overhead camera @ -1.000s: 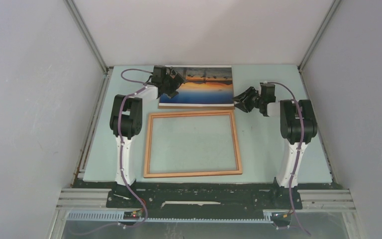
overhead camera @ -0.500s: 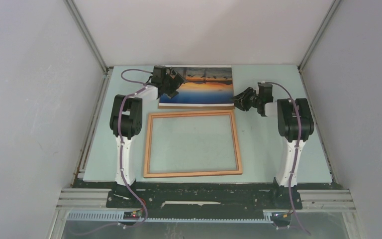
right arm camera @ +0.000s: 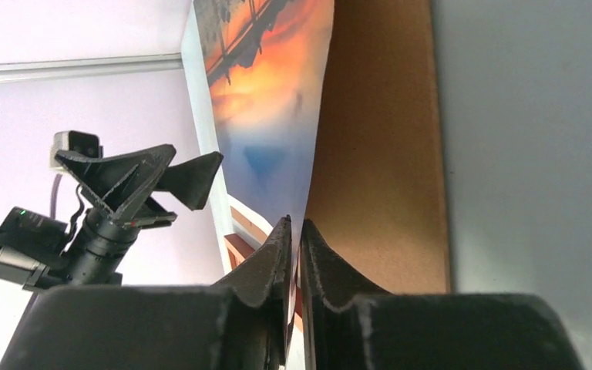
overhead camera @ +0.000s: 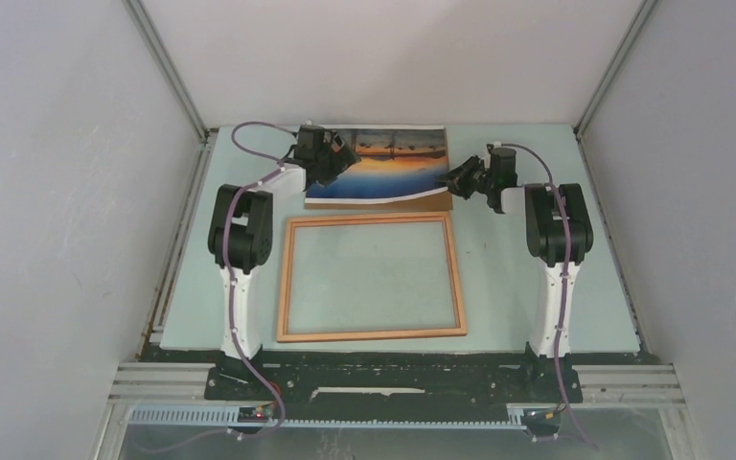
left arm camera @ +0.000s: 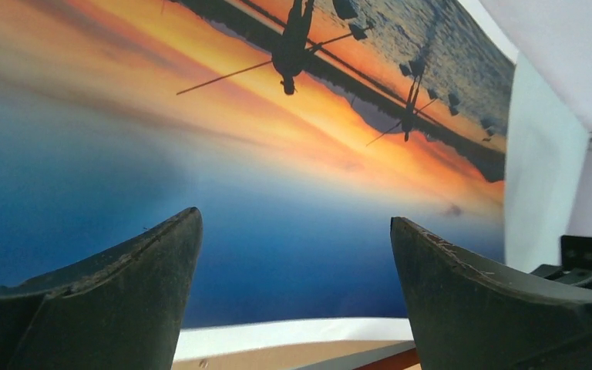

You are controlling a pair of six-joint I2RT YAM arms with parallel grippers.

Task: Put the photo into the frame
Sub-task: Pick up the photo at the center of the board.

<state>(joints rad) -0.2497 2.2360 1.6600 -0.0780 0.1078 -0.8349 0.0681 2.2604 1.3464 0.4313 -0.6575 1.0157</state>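
Note:
The photo, an orange sunset over blue water, lies on a brown backing board at the back of the table. Its right side curls up off the board. My right gripper is shut on the photo's right edge; the right wrist view shows the thin sheet pinched between the jaws of that gripper, with the board beneath. Above the photo's left part, my left gripper is open, and its wrist view has the print filling the gap of the gripper. The frame lies flat nearer the arms.
The orange wooden frame's far rim runs close along the backing board's near edge. Grey enclosure walls stand left, right and behind. A black base rail lies at the table's near edge.
My right gripper has moved left and back to the photo's right edge and shut on it. The photo's right side now curls up off the board. The left gripper stays open.

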